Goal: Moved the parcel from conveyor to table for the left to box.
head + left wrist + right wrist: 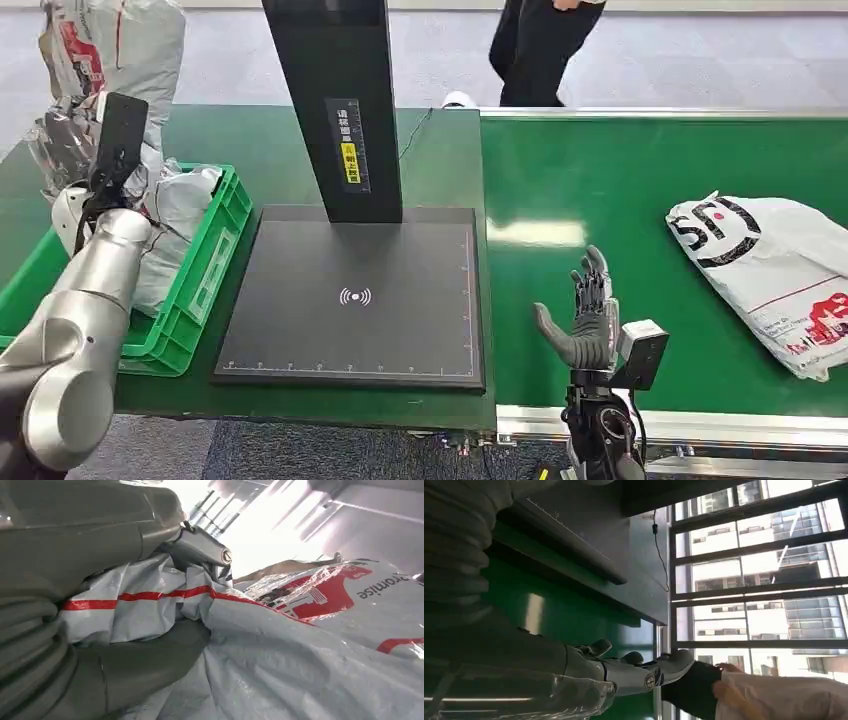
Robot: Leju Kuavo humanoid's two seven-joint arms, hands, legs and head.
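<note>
A white parcel [775, 270] with red and black print lies flat on the green conveyor [620, 190] at the right. My right hand [588, 315] stands upright over the belt's near edge, left of that parcel and apart from it, fingers spread and holding nothing; the right wrist view shows its fingers [624, 672] extended. My left arm reaches over the green crate [215, 260] at the left. In the left wrist view my left hand [100, 535] grips a crumpled grey parcel [150, 610] with a red stripe between thumb and fingers.
A black scanner plate [360, 300] with a tall black post [340, 100] sits between crate and belt. The bagged parcel at the far left is the one my left hand holds up. A person [540, 45] stands behind the conveyor.
</note>
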